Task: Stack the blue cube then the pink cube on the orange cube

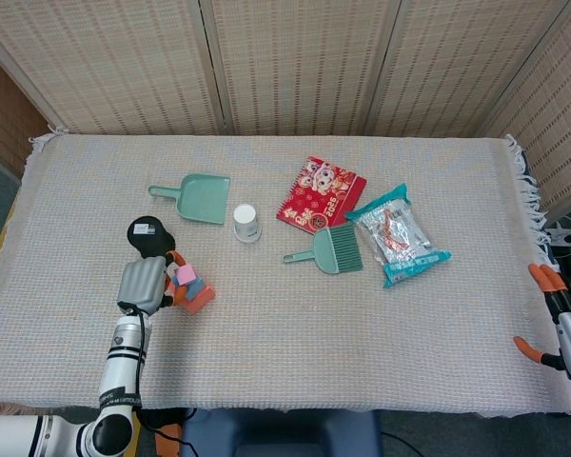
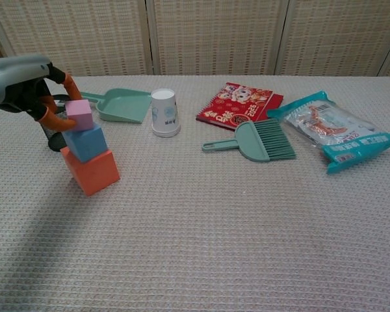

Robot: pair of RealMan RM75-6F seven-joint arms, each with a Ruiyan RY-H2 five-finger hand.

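Note:
The orange cube (image 2: 92, 171) stands on the cloth at the left, with the blue cube (image 2: 86, 142) on top of it. My left hand (image 2: 27, 90) pinches the pink cube (image 2: 78, 115) between thumb and finger, right at the blue cube's top; whether the two touch I cannot tell. From the head view the same stack shows as pink cube (image 1: 185, 274), blue cube (image 1: 197, 285) and orange cube (image 1: 200, 300), beside my left hand (image 1: 145, 284). My right hand (image 1: 563, 324) hangs off the table's right edge with nothing in it, fingers partly cut off by the frame.
A black mesh cup (image 2: 52, 135) stands just behind the stack. Further back are a green dustpan (image 2: 122, 104) and a white paper cup (image 2: 164, 112). To the right lie a red booklet (image 2: 239, 102), a green brush (image 2: 257, 141) and a snack bag (image 2: 338, 136).

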